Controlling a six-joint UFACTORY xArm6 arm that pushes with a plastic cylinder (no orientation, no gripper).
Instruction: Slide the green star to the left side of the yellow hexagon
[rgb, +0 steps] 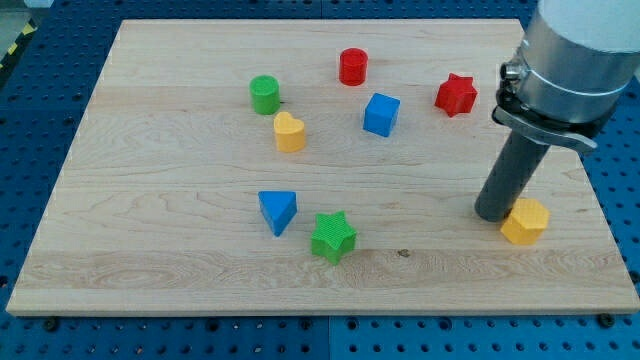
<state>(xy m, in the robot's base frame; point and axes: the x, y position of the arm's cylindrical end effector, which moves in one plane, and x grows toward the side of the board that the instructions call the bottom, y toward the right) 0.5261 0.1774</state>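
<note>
The green star (333, 237) lies on the wooden board (150, 230) at the lower middle. The yellow hexagon (525, 221) lies at the lower right of the board. My tip (494, 213) rests on the board right at the hexagon's left edge, touching or nearly touching it. The tip is far to the right of the green star, with bare board between them. The rod rises up and to the right into the arm's grey body (575, 55).
A blue triangle (277, 211) lies just left of the green star. A yellow heart (289, 131), a green cylinder (265, 95), a red cylinder (353, 67), a blue cube (381, 114) and a red star (456, 95) lie across the upper half.
</note>
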